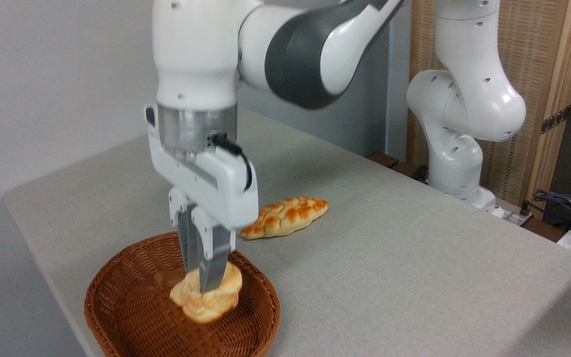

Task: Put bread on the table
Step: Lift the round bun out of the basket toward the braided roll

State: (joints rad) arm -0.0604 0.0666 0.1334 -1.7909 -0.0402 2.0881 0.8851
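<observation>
Grasping the bread (pixel 208 297), the hand (pixel 201 280) holds it over the wicker basket (pixel 132 307).

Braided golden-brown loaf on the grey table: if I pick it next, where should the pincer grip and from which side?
Grip the braided golden-brown loaf across its narrow middle, coming straight down from above. It lies flat on the grey table, long and leaf-shaped, so its width probably fits between the fingers; its tapered ends would likely slip.
</observation>
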